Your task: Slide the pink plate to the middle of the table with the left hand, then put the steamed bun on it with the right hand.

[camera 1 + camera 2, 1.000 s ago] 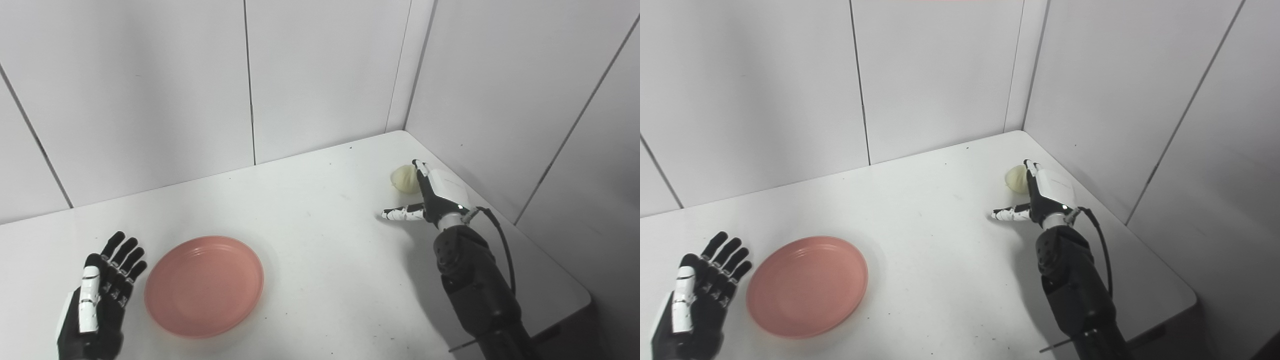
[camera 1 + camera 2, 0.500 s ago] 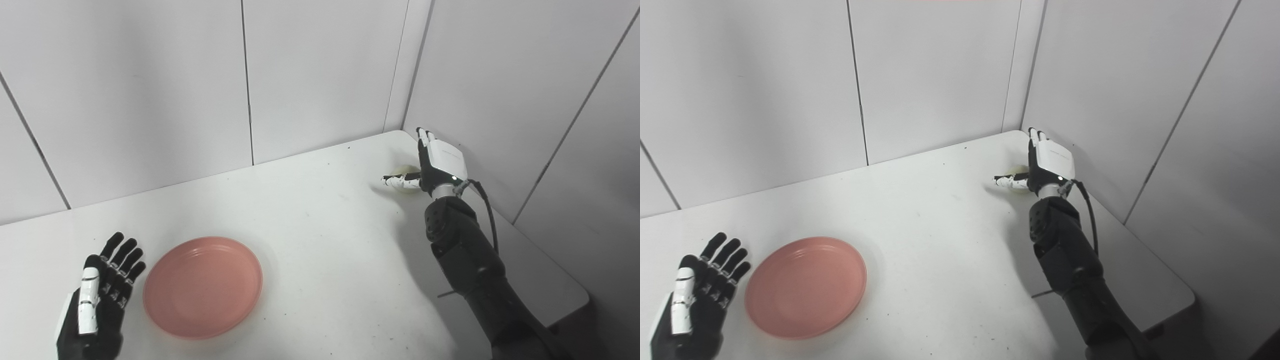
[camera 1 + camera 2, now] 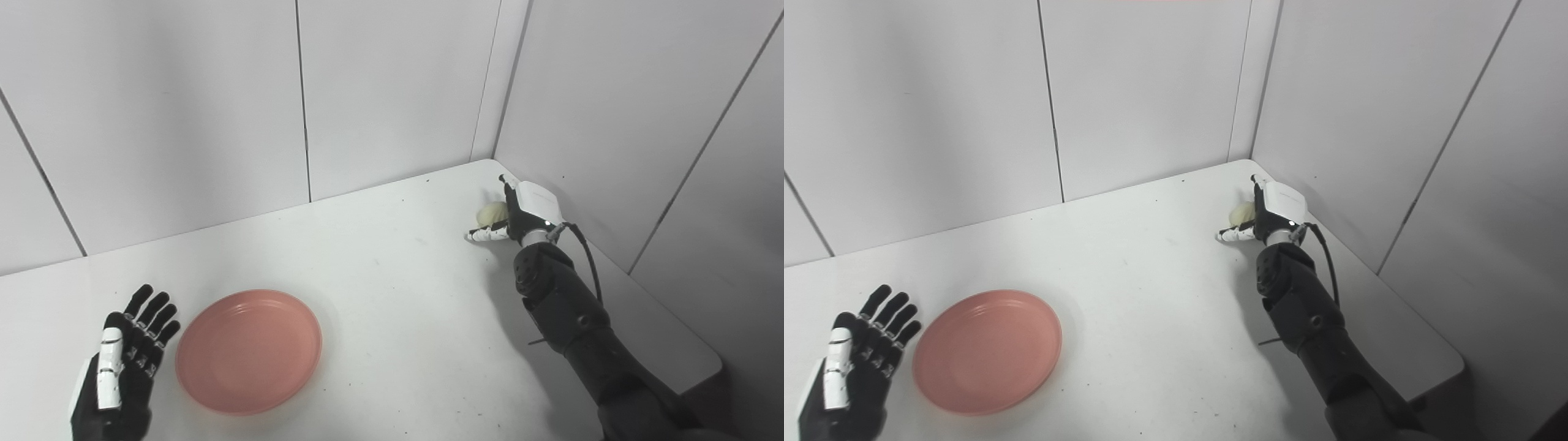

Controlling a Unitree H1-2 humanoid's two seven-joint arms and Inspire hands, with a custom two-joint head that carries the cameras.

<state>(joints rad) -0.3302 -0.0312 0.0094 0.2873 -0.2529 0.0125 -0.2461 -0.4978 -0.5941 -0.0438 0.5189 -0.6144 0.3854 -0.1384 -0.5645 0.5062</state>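
The pink plate (image 3: 248,350) lies flat on the white table (image 3: 392,288), left of the middle and toward the front. My left hand (image 3: 122,367) rests open just left of it, fingers spread, apart from the rim. A pale steamed bun (image 3: 492,214) sits at the far right near the wall corner. My right hand (image 3: 520,211) is low at the bun, fingers along its right side and thumb stretched out in front of it. The fingers are still spread and have not closed on the bun.
White wall panels (image 3: 392,92) close the table at the back and along the right. The table's right edge (image 3: 674,318) runs close beside my right arm. Bare tabletop lies between the plate and the bun.
My right hand reached forward past the bun, then came down beside it, thumb now in front of it. The left hand and the plate stayed where they were.
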